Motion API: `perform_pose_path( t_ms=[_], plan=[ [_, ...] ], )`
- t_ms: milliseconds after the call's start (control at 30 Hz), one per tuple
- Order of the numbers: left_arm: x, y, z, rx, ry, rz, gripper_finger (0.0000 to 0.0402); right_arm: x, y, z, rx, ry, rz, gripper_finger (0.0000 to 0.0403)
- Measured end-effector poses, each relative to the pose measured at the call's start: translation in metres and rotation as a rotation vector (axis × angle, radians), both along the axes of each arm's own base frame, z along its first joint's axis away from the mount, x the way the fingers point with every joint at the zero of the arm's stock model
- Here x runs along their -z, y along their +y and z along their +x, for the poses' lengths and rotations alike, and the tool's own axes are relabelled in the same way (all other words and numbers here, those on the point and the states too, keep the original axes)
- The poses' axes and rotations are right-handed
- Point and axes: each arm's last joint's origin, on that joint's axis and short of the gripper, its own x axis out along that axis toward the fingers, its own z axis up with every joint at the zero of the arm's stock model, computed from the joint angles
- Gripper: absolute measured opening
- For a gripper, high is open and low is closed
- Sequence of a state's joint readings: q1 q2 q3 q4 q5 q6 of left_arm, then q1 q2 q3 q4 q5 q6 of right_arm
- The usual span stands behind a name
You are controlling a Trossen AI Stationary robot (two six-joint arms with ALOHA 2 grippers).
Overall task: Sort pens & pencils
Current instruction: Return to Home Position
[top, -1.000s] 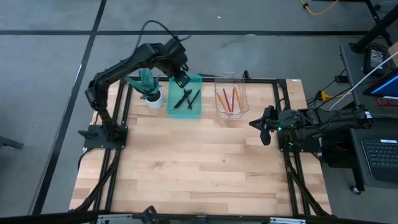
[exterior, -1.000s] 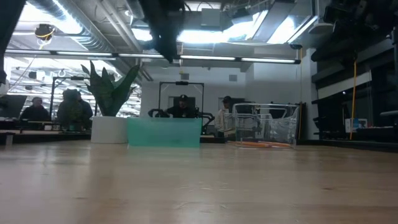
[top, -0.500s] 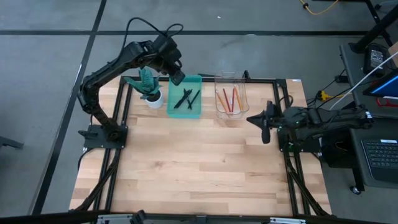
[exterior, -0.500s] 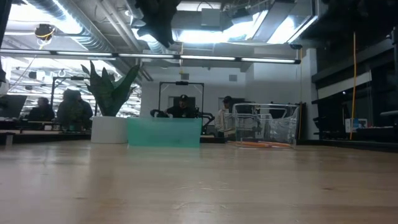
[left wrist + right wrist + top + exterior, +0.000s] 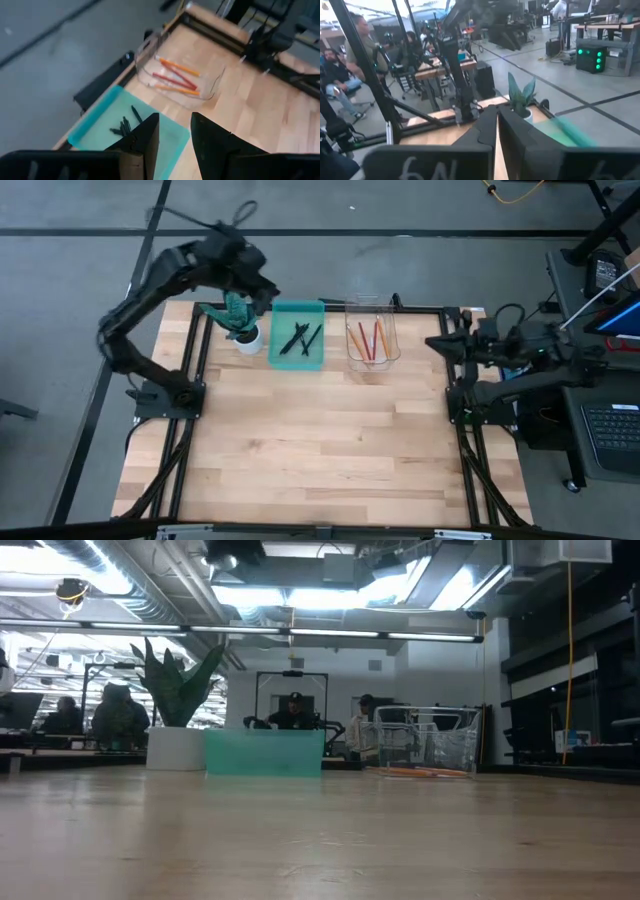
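Note:
Several black pens lie flat in a teal tray at the table's far side; the left wrist view shows the pens too. Red and orange pencils lie on the floor of a clear container to the tray's right, also seen as pencils from the left wrist. My left gripper is open and empty, high above the spot between plant and tray, its fingers framing the tray. My right gripper is shut and empty at the table's right edge.
A small green plant in a white pot stands just left of the teal tray. A black metal frame runs along the table's edges. The wooden top nearer than the containers is bare. People sit in the room behind.
My left gripper has risen and swung from above the teal tray toward the table's far left, over the plant. My right arm has lifted its gripper nearly straight up and tilted it level, pointing left across the table. Pens and pencils have stayed put.

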State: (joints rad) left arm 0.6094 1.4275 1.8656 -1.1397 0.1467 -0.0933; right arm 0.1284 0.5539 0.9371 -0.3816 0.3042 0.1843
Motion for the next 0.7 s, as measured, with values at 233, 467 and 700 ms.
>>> perform_pose_path(
  t_ms=[233, 467, 700],
  plan=[
    [-0.034, -0.036, -0.050, 0.010, -0.134, 0.115, 0.0107, -0.014, 0.000, -0.007, -0.046, -0.033, -0.054, 0.0021],
    [-0.030, -0.069, -0.094, -0.022, -0.203, 0.174, 0.0107, -0.011, 0.000, -0.010, -0.055, -0.007, -0.040, 0.0021],
    [0.023, -0.081, -0.115, -0.077, -0.332, 0.225, 0.0107, -0.010, 0.000, -0.009, -0.055, 0.005, -0.032, 0.0021]
  ],
)
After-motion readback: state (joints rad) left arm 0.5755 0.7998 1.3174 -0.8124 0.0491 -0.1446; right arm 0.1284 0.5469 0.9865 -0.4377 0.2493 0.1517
